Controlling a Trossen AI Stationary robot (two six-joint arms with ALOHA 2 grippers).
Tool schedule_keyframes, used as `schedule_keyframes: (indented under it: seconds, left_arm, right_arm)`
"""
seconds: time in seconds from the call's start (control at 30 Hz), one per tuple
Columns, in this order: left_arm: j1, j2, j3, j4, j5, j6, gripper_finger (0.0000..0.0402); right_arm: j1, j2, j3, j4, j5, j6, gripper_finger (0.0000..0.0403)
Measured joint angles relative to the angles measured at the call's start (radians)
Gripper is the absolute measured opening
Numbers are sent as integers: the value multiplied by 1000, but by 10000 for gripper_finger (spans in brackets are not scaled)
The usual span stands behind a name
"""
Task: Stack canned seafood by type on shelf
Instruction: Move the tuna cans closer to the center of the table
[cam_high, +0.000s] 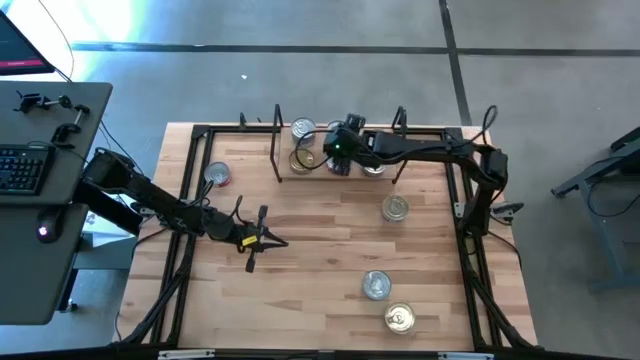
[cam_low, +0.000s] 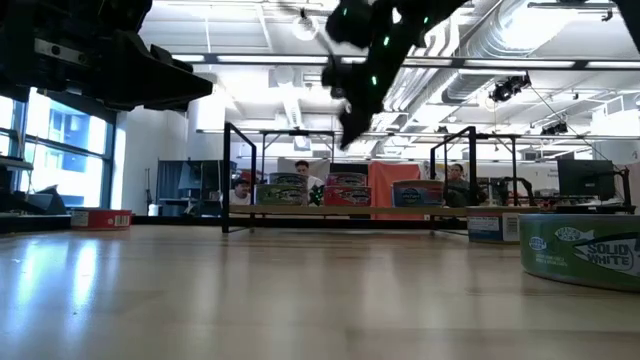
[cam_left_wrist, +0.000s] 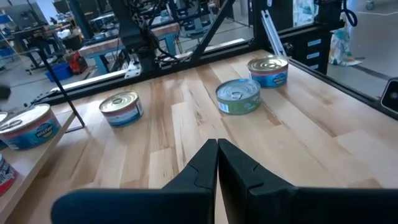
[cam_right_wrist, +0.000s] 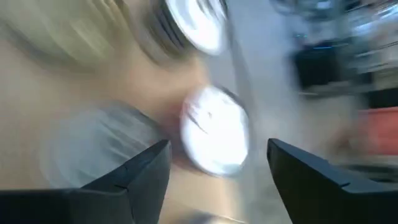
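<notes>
Over the table, high view: my right gripper hangs above the middle of the shelf at the table's far edge, and its own housing hides the fingers from me here.
High view, shelf contents: I count tins at the left end and, with more under and beside the arm that I cannot count.
High view, loose tins: one tin left of the shelf, one in front of it to the right, and two near the front edge, and.
High view, left arm: my left gripper waits well above the board on the left, well apart from every tin.
Low view: the shelf's board carries a row of labelled tins, the right gripper is above them holding nothing, and a large "Solid White" tin sits close at the right.
Left wrist view: its fingers are pressed together on nothing; three loose tins lie ahead, and.
Right wrist view: fingers spread wide and empty, a silver lid between them but untouched, heavily blurred.
Progress, my judgement: partly done; several tins are shelved, at least four are left on the table, and I cannot confirm the sorting by type.
</notes>
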Motion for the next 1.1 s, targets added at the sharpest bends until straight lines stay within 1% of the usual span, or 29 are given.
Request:
schedule_keyframes:
  seconds: [0.1, 0.13, 0.17, 0.23, 0.33, 0.4, 0.47, 0.53, 0.6, 0.67, 0.7, 0.77, 0.87, 0.93, 1.1]
  left_arm:
    - [-2, 0, 0, -7, -20, -4, 3]
    - [-7, 0, 0, -8, -44, -15, 3]
    - [-14, 0, 1, -8, -82, -31, 3]
    - [-47, -10, 6, -13, -178, -55, 3]
    - [-107, -40, 31, -56, -328, -88, 3]
    - [-137, -78, 60, -171, -428, -118, 3]
    - [-148, -124, 111, -369, -493, -178, 3]
    - [-128, -168, 192, -653, -533, -289, 3]
    - [-84, -201, 296, -967, -538, -442, 3]
    - [-29, -210, 399, -1269, -524, -597, 3]
    - [0, -208, 441, -1394, -504, -664, 3]
    - [64, -208, 493, -1608, -463, -753, 3]
    - [177, -201, 508, -1746, -394, -815, 3]
    - [250, -195, 506, -1826, -349, -865, 3]
    - [379, -179, 507, -1938, -331, -958, 3]
  right_arm:
    - [50, -12, 0, 23, -254, 223, 258]
    - [79, -11, -17, 53, -304, 264, 258]
    - [115, -10, -50, 99, -328, 288, 258]
    - [201, -7, -137, 257, -332, 327, 259]
    - [333, -7, -278, 524, -326, 410, 259]
    - [410, -7, -359, 693, -296, 471, 259]
    - [487, -7, -422, 820, -213, 512, 259]
    - [553, -6, -465, 914, -105, 518, 259]
    - [604, -6, -487, 972, 13, 500, 259]
    - [639, -7, -494, 977, 116, 469, 259]
    - [652, -10, -495, 965, 153, 451, 259]
    - [674, -23, -496, 934, 192, 440, 259]
    - [711, -64, -496, 806, 232, 474, 259]
    - [739, -103, -496, 671, 256, 529, 259]
    - [803, -227, -495, 338, 273, 730, 259]
